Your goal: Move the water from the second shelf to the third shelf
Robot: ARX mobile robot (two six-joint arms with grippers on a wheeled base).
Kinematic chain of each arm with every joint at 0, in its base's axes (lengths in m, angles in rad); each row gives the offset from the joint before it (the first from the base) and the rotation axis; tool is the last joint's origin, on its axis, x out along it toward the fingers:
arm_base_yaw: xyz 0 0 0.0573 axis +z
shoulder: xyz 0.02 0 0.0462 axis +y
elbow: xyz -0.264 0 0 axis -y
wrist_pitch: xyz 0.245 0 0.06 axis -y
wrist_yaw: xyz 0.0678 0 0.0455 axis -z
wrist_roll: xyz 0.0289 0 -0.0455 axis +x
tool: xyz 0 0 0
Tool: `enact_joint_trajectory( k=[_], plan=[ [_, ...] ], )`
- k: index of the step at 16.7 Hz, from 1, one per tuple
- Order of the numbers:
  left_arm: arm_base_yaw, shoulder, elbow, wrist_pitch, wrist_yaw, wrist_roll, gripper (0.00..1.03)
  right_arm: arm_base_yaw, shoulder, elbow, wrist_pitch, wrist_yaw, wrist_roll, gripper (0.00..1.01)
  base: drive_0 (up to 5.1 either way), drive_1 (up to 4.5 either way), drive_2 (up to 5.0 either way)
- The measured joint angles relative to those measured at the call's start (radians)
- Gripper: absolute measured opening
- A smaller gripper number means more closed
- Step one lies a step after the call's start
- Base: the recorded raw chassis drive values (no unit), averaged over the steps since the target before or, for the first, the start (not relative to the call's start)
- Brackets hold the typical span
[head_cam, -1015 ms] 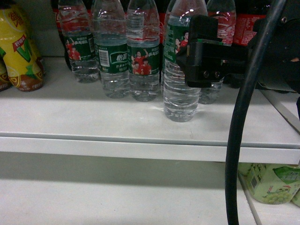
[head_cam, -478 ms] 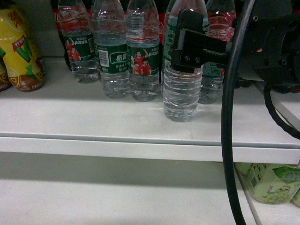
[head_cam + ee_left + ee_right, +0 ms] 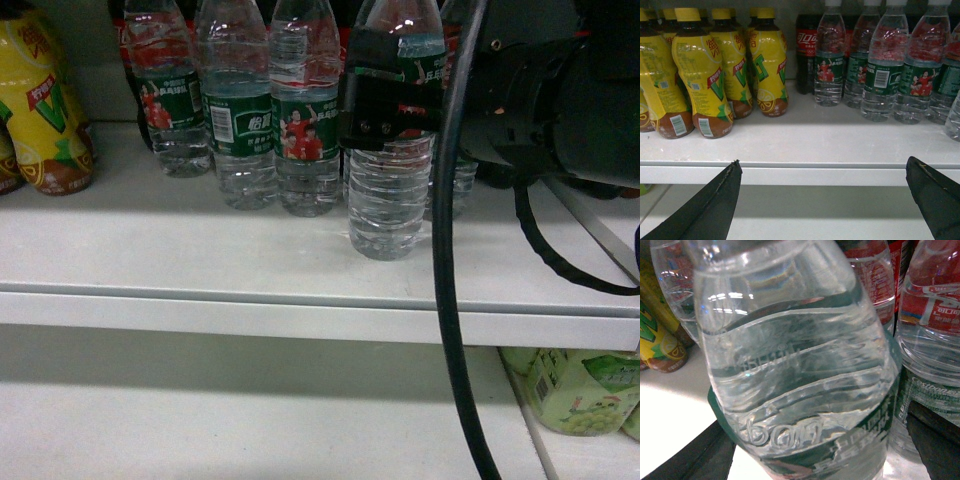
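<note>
Several water bottles with green labels stand on the white shelf (image 3: 200, 250). The front water bottle (image 3: 388, 200) stands nearest the edge. My right gripper (image 3: 372, 100) is at its label height, open, with one finger in front of the bottle and the other hidden behind it. In the right wrist view this bottle (image 3: 795, 365) fills the frame between the dark fingers (image 3: 935, 440), and a narrow gap shows on the right side. My left gripper (image 3: 823, 165) hangs open and empty before the shelf edge (image 3: 805, 175), away from the water row (image 3: 880, 75).
Yellow drink bottles (image 3: 700, 75) crowd the shelf's left part (image 3: 45, 110). Dark cola bottles (image 3: 807, 50) stand behind the water. The lower shelf (image 3: 250, 420) has green drink bottles (image 3: 580, 390) at its right. A black cable (image 3: 450, 300) hangs down in front.
My right gripper has moved left along the shelf and now straddles the front water bottle at its label. The bottle has not moved.
</note>
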Motion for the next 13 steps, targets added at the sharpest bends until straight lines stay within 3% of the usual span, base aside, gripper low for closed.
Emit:
enact_joint_trajectory(
  k=[4, 11, 13],
  plan=[
    [0.000, 0.000, 0.000, 0.000, 0.000, 0.000, 0.98, 0.025, 0.042, 0.044, 0.019, 0.057, -0.080, 0.98, 0.0, 0.00, 0.0],
    [0.000, 0.000, 0.000, 0.000, 0.000, 0.000, 0.98, 0.038, 0.085, 0.100, -0.026, 0.110, -0.089, 0.97, 0.0, 0.00, 0.0],
    [0.000, 0.000, 0.000, 0.000, 0.000, 0.000, 0.98, 0.039, 0.085, 0.103, -0.034, 0.117, -0.089, 0.78, 0.0, 0.00, 0.0]
  ],
)
